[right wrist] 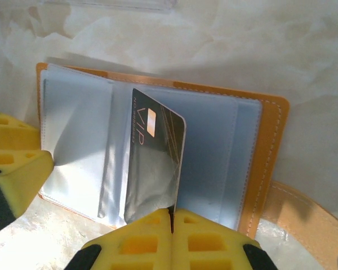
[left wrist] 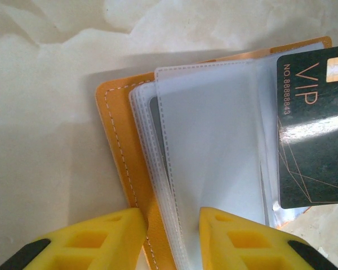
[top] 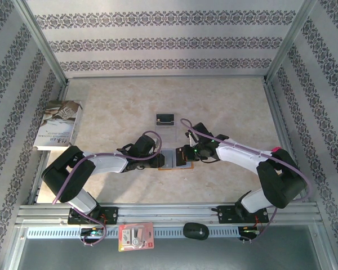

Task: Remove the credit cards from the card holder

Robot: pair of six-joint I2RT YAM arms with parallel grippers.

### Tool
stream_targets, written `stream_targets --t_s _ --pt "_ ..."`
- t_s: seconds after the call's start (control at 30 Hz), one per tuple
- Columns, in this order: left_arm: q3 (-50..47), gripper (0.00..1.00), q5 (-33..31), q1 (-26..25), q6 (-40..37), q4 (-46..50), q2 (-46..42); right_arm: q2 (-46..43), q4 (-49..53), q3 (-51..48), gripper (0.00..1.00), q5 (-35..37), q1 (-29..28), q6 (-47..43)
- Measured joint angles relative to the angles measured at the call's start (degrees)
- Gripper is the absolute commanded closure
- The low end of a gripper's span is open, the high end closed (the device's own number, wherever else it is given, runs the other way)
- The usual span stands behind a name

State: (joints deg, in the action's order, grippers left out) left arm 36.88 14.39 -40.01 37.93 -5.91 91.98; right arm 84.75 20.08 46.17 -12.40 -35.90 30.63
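Note:
The orange card holder (top: 173,160) lies open between my two grippers, its clear sleeves (left wrist: 214,140) fanned out. My left gripper (left wrist: 172,216) is part open at the holder's left edge: one yellow finger sits against the orange cover (left wrist: 115,135), the other on the top sleeve. My right gripper (right wrist: 172,212) is shut on the bottom edge of a black VIP credit card (right wrist: 155,152). That card stands tilted up from the holder (right wrist: 214,146), with its lower part still behind clear plastic. It also shows at the right of the left wrist view (left wrist: 315,129).
A second dark card rests in a clear stand (top: 165,119) just behind the holder. A book (top: 59,124) leans at the far left. The holder's strap (right wrist: 304,208) trails right. A red-and-white packet (top: 136,236) and a black object (top: 195,230) lie by the front rail.

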Motion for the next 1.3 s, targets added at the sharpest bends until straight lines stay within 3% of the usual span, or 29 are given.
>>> stream_targets --t_s 0.37,0.63,0.8,0.93,1.1,1.3 --pt "0.0 0.64 0.0 0.0 0.0 0.0 -0.2 3.0 3.7 5.6 0.99 4.3 -4.8 -1.0" --pt "0.0 0.64 0.1 0.0 0.0 0.0 -0.2 4.8 3.0 5.6 0.86 5.1 -5.1 -0.8" --pt "0.0 0.64 0.1 0.0 0.0 -0.1 -0.2 5.8 1.6 5.6 0.84 3.4 -5.1 -0.7" --pt "0.0 0.64 0.1 0.0 0.0 -0.1 -0.2 5.8 0.2 4.9 0.87 1.9 -5.1 -0.6" --pt "0.0 0.61 0.2 0.0 0.0 -0.2 -0.2 5.6 0.0 4.7 1.0 1.2 -4.3 -0.7" --pt "0.0 0.48 1.4 0.0 -0.1 -0.3 -1.4 1.1 2.2 4.7 1.0 2.6 -3.2 -3.2"
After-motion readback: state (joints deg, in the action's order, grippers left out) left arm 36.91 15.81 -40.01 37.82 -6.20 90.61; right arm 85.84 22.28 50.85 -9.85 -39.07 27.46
